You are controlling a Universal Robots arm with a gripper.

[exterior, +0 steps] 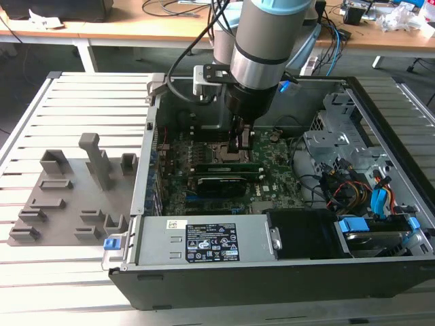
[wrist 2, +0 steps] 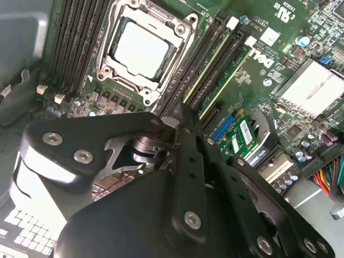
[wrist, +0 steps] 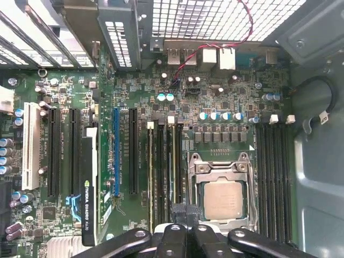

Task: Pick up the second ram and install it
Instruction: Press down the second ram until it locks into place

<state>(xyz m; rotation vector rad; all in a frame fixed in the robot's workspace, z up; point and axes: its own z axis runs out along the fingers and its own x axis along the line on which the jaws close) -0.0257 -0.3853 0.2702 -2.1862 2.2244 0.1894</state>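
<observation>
- While it hovers low inside the open computer case, the gripper has its fingers pinched narrowly together over the memory slots.
- The second ram stands in its slot just beside the processor, under the fingertips.

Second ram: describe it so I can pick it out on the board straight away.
Inside the open computer case, find the square silver processor on the green motherboard. Beside it, long black slots hold two thin green sticks. The second ram is the stick nearer the processor, with the gripper over its end; the other stick sits farther out.
</observation>
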